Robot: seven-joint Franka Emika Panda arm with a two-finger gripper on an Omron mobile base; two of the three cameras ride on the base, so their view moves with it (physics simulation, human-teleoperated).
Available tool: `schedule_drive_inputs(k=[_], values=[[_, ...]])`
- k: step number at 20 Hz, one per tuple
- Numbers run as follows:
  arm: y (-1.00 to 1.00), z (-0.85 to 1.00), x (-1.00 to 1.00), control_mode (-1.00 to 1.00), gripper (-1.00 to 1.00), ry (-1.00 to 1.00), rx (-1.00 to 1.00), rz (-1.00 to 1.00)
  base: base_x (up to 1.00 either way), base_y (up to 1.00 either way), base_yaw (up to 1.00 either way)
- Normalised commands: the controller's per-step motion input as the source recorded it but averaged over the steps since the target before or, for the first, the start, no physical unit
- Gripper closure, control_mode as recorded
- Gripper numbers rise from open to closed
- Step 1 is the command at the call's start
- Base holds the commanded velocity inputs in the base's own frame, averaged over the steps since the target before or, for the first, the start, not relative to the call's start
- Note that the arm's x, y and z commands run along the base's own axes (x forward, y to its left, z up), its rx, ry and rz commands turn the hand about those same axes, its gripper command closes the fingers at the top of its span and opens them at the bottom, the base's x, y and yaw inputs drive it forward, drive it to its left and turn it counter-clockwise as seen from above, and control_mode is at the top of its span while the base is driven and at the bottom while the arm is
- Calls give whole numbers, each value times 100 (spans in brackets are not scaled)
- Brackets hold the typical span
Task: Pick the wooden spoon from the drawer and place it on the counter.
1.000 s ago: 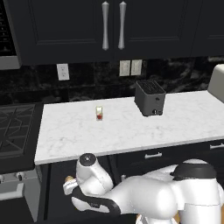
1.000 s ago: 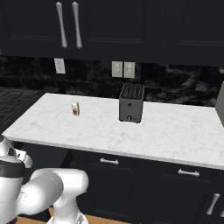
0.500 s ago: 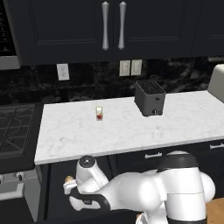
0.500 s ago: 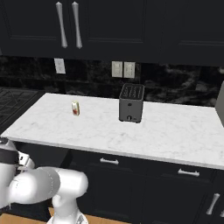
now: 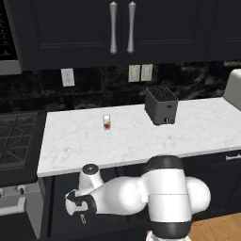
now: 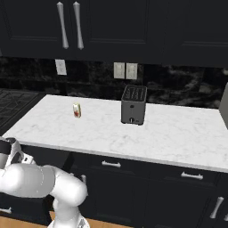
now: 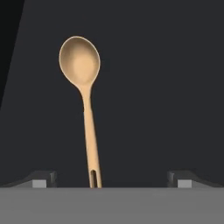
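Hand view: jaws spread wide, one tip at each side, empty, with the wooden spoon [image 7: 87, 118] lying between them on the dark floor of the drawer [image 7: 166, 87], handle end nearest, bowl farthest. It looks light, stiff and smooth; mid-handle seems the surest hold. Beyond, the tabletop [image 5: 141, 136] waits.

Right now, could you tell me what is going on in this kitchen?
The robot arm is reaching low below the marble counter, into the dark drawer. Its claw is open over the wooden spoon, which lies flat inside, not yet gripped. On the counter stand a toaster and a small shaker.
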Motion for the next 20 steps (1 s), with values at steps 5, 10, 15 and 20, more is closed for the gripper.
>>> schedule_drive_inputs(k=[5,10,15,20], values=[[31,-27,20,-100,-100,18,0,2,0,0,0],[39,-36,15,-100,-100,14,-2,0,0,0,0],[35,-32,1,-100,-100,6,-7,0,0,0,0],[17,-21,0,-100,-100,2,-3,0,0,0,0]])
